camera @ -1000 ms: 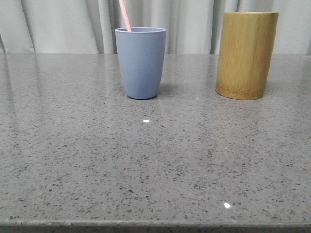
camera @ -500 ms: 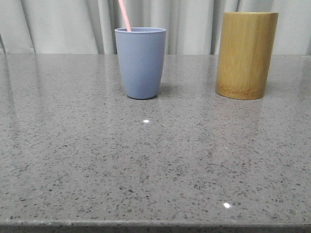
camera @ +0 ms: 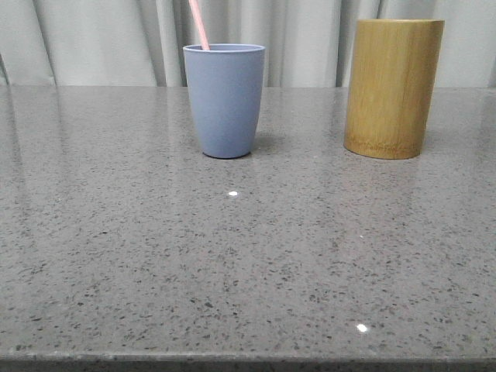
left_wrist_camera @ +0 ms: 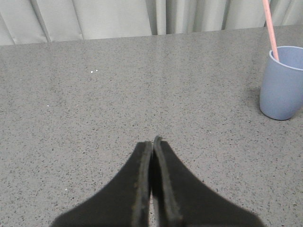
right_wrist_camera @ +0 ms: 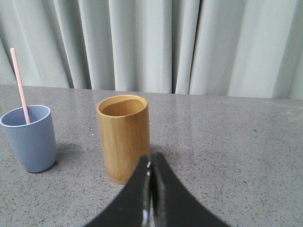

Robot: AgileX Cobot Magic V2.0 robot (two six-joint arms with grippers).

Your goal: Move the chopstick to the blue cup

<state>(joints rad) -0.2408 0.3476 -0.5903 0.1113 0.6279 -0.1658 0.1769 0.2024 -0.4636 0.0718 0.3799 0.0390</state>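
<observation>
**Pink chopstick stands in the blue cup; both grippers closed and empty**

In the front view, the blue cup (camera: 225, 101) stands upright on the speckled grey table (camera: 248, 263), with the bamboo holder (camera: 394, 87) well apart to its right. A single pink chopstick (camera: 200, 25) rises from inside the cup, leaning against the rim on the cup's left side and running out of the top of the picture. Neither arm shows in this view.

The left wrist view adds the left gripper (left_wrist_camera: 152, 144): its two dark fingers are pressed together with nothing between them, hanging over bare table well away from the cup (left_wrist_camera: 282, 82). Here the chopstick (left_wrist_camera: 271, 29) again sticks up out of the cup's mouth, its top end cut off by the picture's edge.

The right wrist view shows the right gripper (right_wrist_camera: 149, 165), jaws likewise pinched together and empty, in front of the bamboo holder (right_wrist_camera: 124, 137). Only this view looks into the holder's mouth, where no stick rises above the rim; its bottom cannot be seen. It is also the only view showing the chopstick's (right_wrist_camera: 20, 85) free upper end, standing well above the cup (right_wrist_camera: 29, 137). A pale curtain (right_wrist_camera: 189, 42) hangs behind the table.
</observation>
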